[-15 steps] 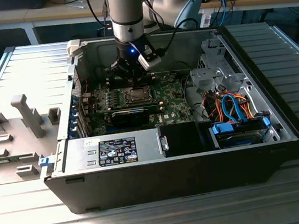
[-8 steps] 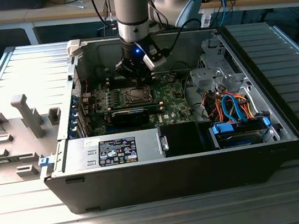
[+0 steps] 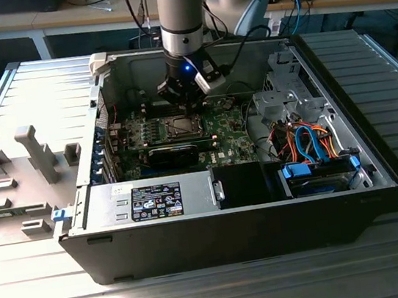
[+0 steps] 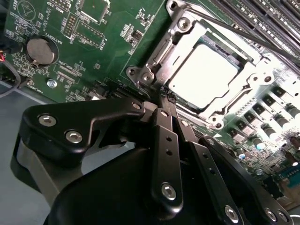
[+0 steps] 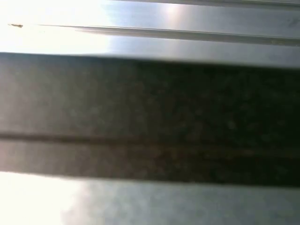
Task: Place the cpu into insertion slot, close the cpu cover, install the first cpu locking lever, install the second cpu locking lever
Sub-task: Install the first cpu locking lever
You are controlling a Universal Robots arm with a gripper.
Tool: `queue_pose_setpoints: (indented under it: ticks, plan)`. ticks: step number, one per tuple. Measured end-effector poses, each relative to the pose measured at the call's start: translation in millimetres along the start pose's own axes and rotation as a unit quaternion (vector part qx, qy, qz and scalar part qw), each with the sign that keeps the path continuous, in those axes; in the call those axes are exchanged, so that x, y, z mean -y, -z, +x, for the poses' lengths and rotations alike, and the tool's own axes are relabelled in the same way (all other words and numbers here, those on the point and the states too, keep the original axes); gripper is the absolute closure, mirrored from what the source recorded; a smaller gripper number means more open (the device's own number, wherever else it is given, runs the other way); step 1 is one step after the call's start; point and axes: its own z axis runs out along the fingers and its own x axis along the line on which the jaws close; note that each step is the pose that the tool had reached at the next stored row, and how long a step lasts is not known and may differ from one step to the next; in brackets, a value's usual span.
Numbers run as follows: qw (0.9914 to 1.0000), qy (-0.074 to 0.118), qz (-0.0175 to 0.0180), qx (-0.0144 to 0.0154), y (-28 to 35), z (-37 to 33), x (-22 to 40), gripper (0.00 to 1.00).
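1. I am hanging over the open computer case (image 3: 379, 161), my gripper (image 3: 191, 104) down at the far edge of the insertion slot (image 3: 183, 127) on the green motherboard (image 3: 229, 126).
2. In the second wrist view my fingers (image 4: 165, 117) are lying pressed together, tips at the slot's metal rim; I cannot tell whether anything is pinched between them.
3. The cpu (image 4: 202, 76) is sitting flat in the slot, silver top facing up, square, showing no long axis.
4. The cpu cover (image 4: 248, 80) is lying down flat, framing the chip.
5. A thin lever rod (image 4: 243, 35) is running along the frame's side nearest the memory slots (image 4: 262, 18).
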Motion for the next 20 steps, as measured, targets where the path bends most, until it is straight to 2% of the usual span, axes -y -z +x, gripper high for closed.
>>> queue_pose_setpoints:
  ticks: [3,6,8,11,13,15,16,20]
  plan:
    - [1.0,0.0,-0.0004,-0.0001,-1.3,-3.1,0.2,0.89]
    - [0.99999,0.0,-0.0034,0.0,-2.1,-4.4,0.3,0.89]
    - [0.99999,0.0,-0.0042,0.0002,-1.5,-4.3,0.4,0.89]
    - [0.99998,0.0,-0.0054,0.002,3.3,-5.0,-0.3,0.89]
    - [0.99999,0.0,-0.0043,0.0015,9.6,-4.5,-0.2,0.89]
    - [0.99999,0.0,-0.0048,0.002,10.1,-3.3,-0.3,0.89]
    - [0.99998,0.0,-0.0053,0.0021,10.3,-1.2,-0.4,0.89]
    - [0.99994,0.0,-0.0097,0.005,10.6,19.0,-1.5,0.89]
